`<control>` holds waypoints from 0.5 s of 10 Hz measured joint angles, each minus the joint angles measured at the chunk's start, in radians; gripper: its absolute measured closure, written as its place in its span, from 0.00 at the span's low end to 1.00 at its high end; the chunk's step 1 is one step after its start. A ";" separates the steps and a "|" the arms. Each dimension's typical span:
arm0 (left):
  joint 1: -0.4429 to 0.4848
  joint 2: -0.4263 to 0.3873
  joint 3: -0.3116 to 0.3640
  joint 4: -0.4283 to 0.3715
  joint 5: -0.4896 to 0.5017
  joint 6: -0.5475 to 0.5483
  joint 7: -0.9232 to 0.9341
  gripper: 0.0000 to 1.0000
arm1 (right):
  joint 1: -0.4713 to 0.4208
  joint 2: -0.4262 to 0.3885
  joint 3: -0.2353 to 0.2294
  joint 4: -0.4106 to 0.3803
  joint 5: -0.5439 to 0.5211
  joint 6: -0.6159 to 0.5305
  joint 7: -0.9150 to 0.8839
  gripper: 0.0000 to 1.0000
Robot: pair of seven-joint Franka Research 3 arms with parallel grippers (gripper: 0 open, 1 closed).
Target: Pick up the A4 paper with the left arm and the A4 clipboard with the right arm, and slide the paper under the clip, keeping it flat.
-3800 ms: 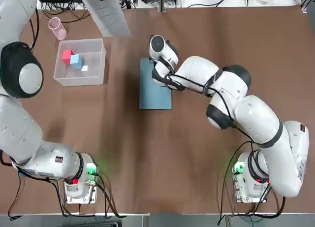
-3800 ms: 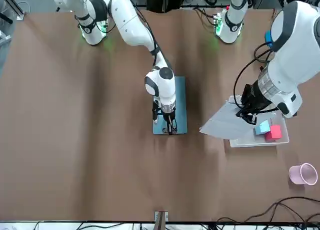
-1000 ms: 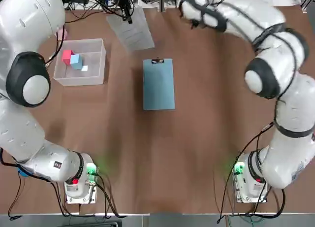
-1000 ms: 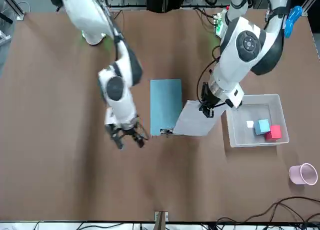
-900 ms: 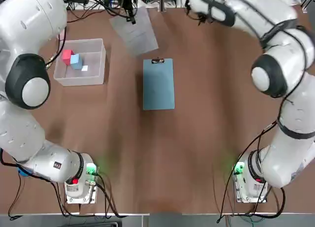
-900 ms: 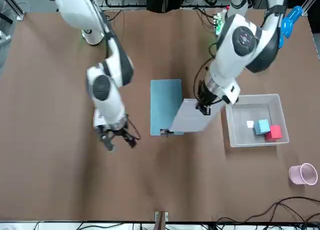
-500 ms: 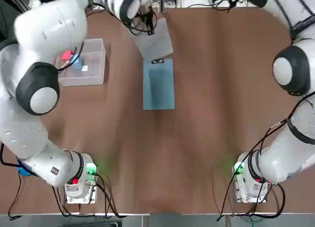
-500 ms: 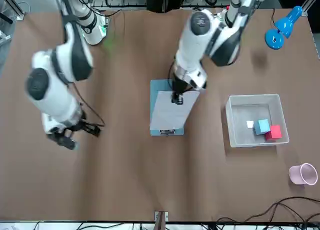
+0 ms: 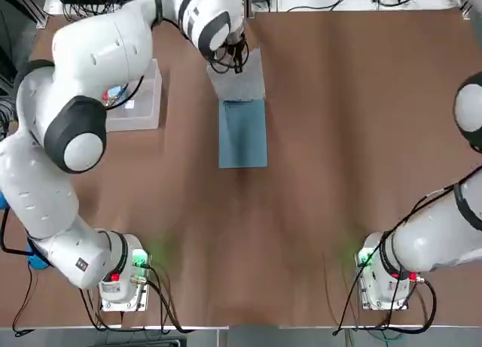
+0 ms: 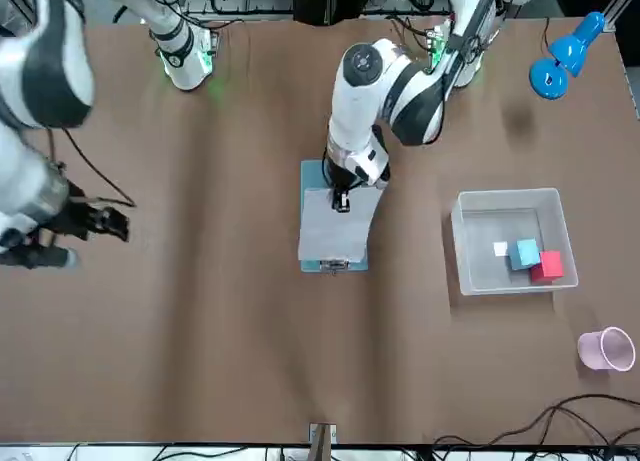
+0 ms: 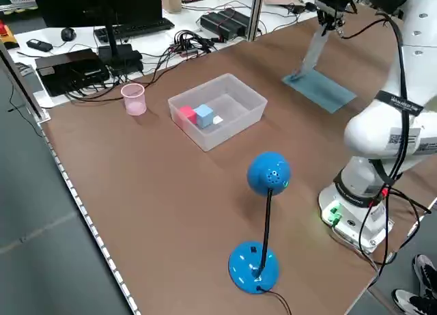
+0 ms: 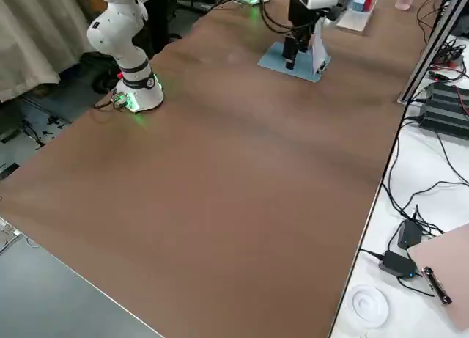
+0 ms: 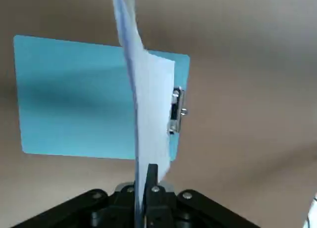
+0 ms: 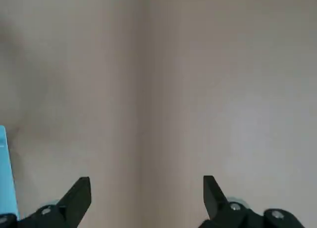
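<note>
The light-blue A4 clipboard lies flat mid-table, its clip at the end far from the arm bases. My left gripper hangs over that end, shut on the top edge of the white A4 paper. The sheet slopes down over the board's clip end; in the left wrist view the paper shows nearly edge-on beside the clip. My right gripper stands open and empty over bare table, far off to the robot's right of the board.
A clear plastic box holding red and blue blocks stands on the robot's left of the board. Beyond it is a pink cup; nearer the arm bases is a blue desk lamp. Cables and equipment line the far table edge.
My left arm has carried the paper from beside the box over onto the clipboard's clip end. My right arm has swung away to the robot's right, now open.
</note>
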 joint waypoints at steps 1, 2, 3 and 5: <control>-0.002 0.001 0.001 0.002 0.000 -0.036 -0.006 0.99 | -0.029 -0.054 0.000 -0.026 -0.002 -0.036 -0.037 0.00; -0.002 0.001 0.002 0.002 0.000 -0.069 -0.006 0.99 | -0.048 -0.096 0.000 -0.046 -0.003 -0.065 -0.051 0.00; -0.003 0.001 0.002 0.002 0.000 -0.091 -0.006 0.99 | -0.056 -0.124 0.000 -0.061 -0.005 -0.085 -0.055 0.01; -0.029 0.008 0.002 0.002 0.000 -0.108 -0.016 0.99 | -0.058 -0.145 0.002 -0.080 -0.008 -0.093 -0.055 0.00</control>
